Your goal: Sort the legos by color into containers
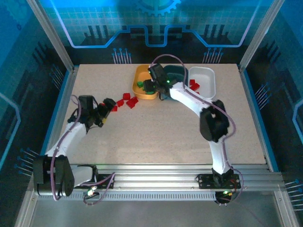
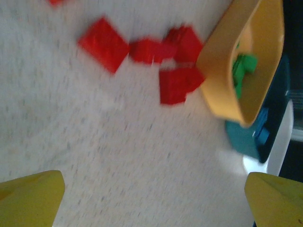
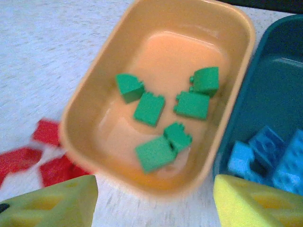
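Note:
The orange-yellow container (image 1: 141, 75) (image 3: 94, 94) holds several green legos (image 3: 154, 153). My right gripper (image 1: 150, 86) (image 3: 156, 194) hangs open above its near end, with nothing between the yellow fingers. To its right, the dark teal container (image 1: 179, 72) (image 3: 265, 85) holds blue legos (image 3: 270, 151), and the white container (image 1: 204, 74) holds red legos (image 1: 194, 85). Several red legos (image 1: 128, 100) (image 2: 104, 42) lie loose on the table left of the orange container. My left gripper (image 1: 109, 106) (image 2: 154, 189) is open above bare table, just short of those red legos.
The three containers stand side by side at the table's back edge. In the left wrist view the orange container (image 2: 218, 71) stands right of the red legos, with the teal container (image 2: 241, 137) behind it. Aluminium frame posts (image 1: 52, 33) rise around the table.

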